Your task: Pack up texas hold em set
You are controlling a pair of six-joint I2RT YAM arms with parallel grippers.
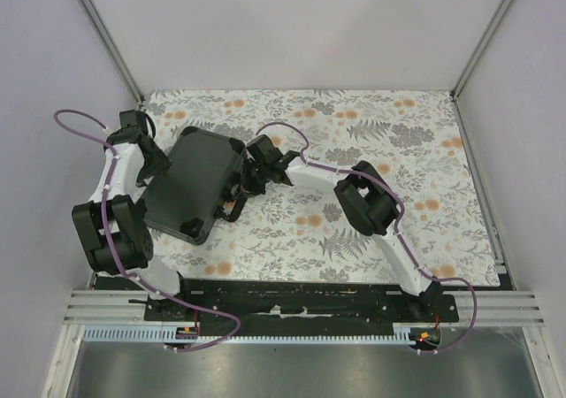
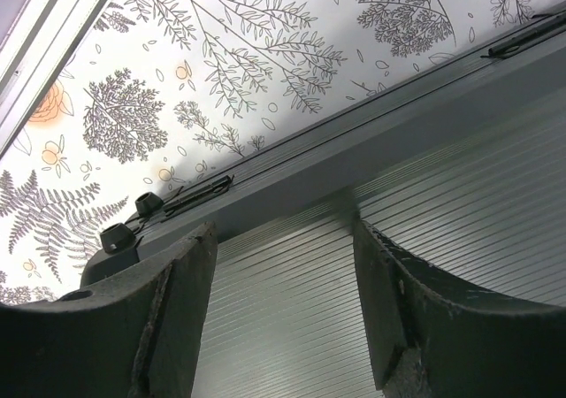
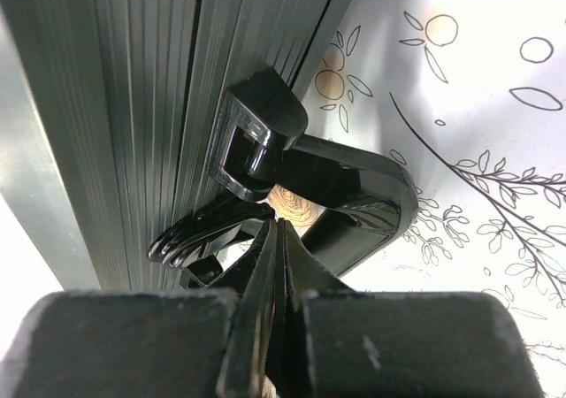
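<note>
Closed black case (image 1: pixel 193 184) being rested on flowery table (image 1: pixel 424 128), left. Left gripper (image 2: pixel 285 239) being held spread above it. Right gripper (image 3: pixel 277 228) being held clenched beside handle (image 3: pixel 358 181).

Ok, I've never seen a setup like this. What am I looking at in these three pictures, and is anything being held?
These are two robot arms bolted at the table's near edge. The overhead picture looks down on both; the other two come from a camera on each wrist. On the flowered table lies a closed black case. The left fingers stand open above its ribbed shell. The right fingers are pressed shut beside the case's handle; whether they pinch anything is hidden.
</note>
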